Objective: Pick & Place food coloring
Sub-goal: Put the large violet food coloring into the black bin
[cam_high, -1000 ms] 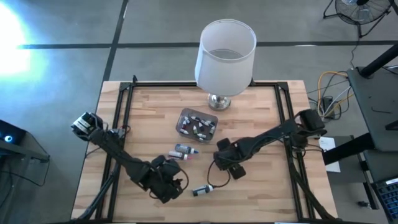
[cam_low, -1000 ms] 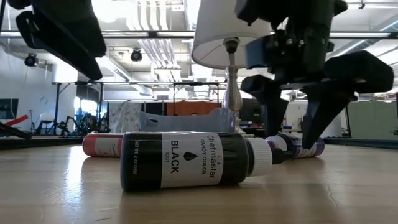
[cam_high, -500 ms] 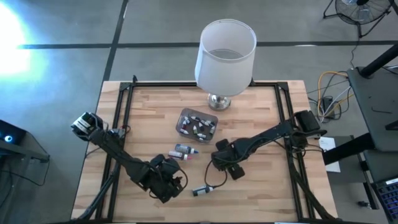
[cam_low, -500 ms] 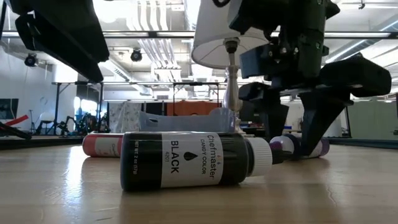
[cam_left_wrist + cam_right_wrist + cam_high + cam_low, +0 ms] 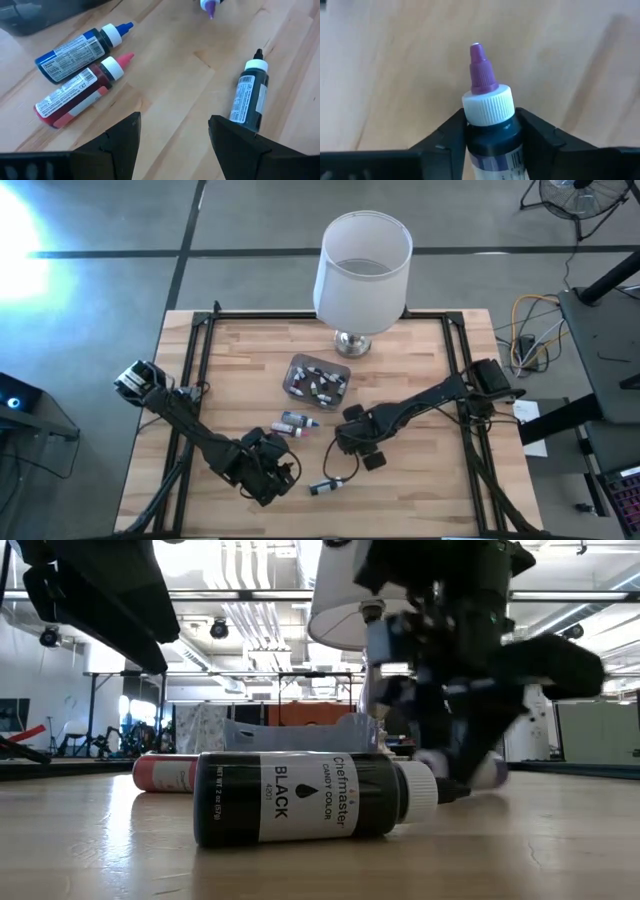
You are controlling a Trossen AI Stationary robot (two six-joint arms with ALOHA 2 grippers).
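Food coloring bottles lie on their sides on the wooden table: a black one (image 5: 325,486) near the front, a blue one (image 5: 80,47) and a red one (image 5: 75,90) side by side. Several more sit in a small grey tub (image 5: 318,378). My right gripper (image 5: 343,446) is shut on a purple-capped bottle (image 5: 487,105) right of the blue and red pair. My left gripper (image 5: 265,470) hangs open above the near left of the table, left of the black bottle (image 5: 250,92), touching nothing. My right gripper pinches the purple-capped bottle between its two fingers, on the dark body's two sides just below the white collar (image 5: 492,137). The fingers (image 5: 460,730) come from above, pointing down. The purple tip (image 5: 479,65) sticks out beyond them. Whether the bottle is clear of the table, I cannot tell.
A tall lamp with a white shade (image 5: 362,275) stands at the far middle, just behind the tub. A black metal frame (image 5: 200,380) runs along the table's left, right and far edges. Bare wood lies at the near right.
My right gripper has moved a little toward the table's left edge and come down over the purple-capped bottle. Its fingers have closed in from a wide gap onto the bottle's sides. My left gripper and the other bottles have stayed put.
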